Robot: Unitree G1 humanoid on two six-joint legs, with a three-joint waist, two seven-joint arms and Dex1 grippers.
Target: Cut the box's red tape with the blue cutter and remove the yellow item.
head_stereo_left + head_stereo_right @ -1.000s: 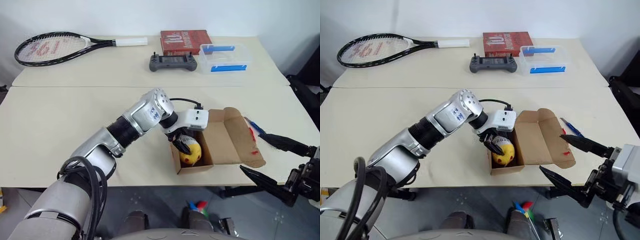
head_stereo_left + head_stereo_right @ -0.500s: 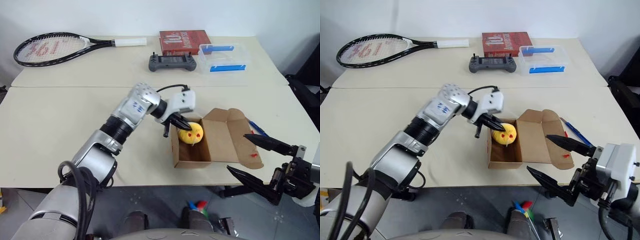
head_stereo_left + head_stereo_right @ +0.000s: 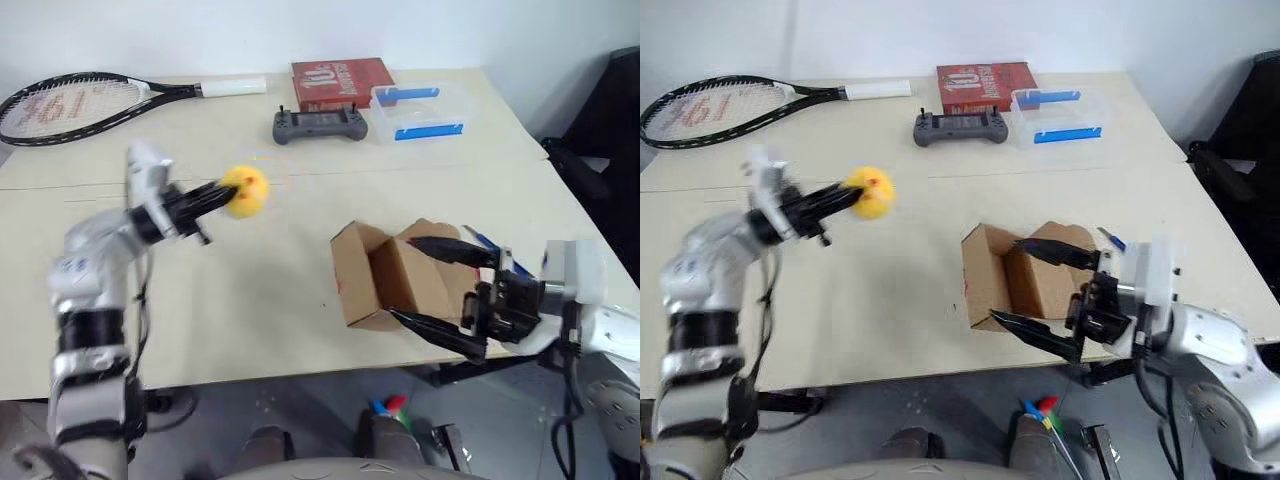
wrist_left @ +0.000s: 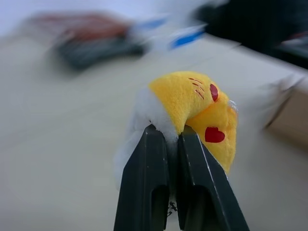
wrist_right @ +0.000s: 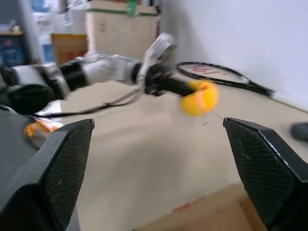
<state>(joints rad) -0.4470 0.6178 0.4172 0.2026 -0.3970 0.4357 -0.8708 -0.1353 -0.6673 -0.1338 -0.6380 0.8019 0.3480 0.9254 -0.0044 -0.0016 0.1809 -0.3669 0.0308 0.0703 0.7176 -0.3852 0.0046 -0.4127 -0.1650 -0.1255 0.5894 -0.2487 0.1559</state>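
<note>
plush first: the small rounded yellow plush toy with a white end and little red marks [image 3: 245,190] is pinched by its white end between the two black fingers of your left gripper [image 3: 212,197], which are clamped almost together on it; you can see the squeeze plainly in the left wrist view, toy [image 4: 199,115] bulging past the fingers [image 4: 144,173]. it hangs in the air above the bare cream tabletop [image 3: 270,270], well to the left of the small brown corrugated cardboard carton [image 3: 385,280] it belongs to, so the toy is out of the carton and what remains is setting it down. the relation you should watch is straight below the toy: nothing lies under it, the grey handheld controller [image 3: 320,124] and the black tennis racket [image 3: 90,95] sit further back, and the carton is off to the right. your left arm is the only one near it; your right gripper [image 3: 1040,290] stands spread wide with nothing between its fingers, one finger above and one below the open side of the carton, seemingly steadying or guarding it, though i cannot tell whether they touch the cardboard. the slim blue pen-shaped cutter [image 3: 480,241] peeps out just behind the carton by that right hand. i judge a short lowering to the table beneath is all you need
</note>
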